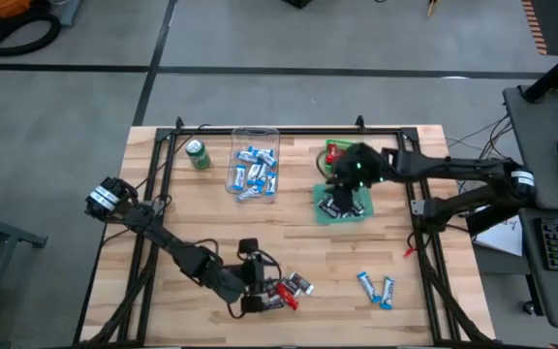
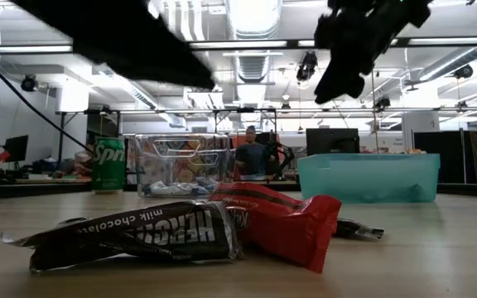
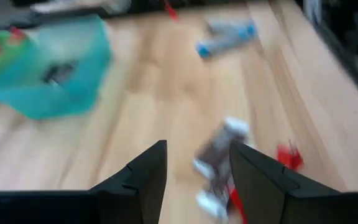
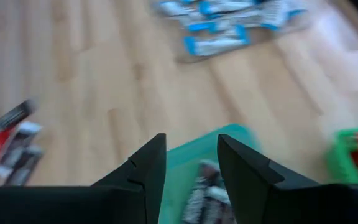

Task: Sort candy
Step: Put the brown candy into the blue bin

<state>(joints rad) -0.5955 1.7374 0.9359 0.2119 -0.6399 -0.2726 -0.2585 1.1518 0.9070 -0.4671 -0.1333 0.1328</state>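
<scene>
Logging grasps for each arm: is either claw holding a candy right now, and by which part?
Nothing is held. The left claw is open over the loose candy pile; the right claw is open and empty above the teal bin.

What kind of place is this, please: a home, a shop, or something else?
Most likely a robotics lab or workshop. Bare ceiling ducts and strip lights run overhead, desks with monitors fill the room behind, and the wooden table sits in a black metal frame with cables around it.
</scene>
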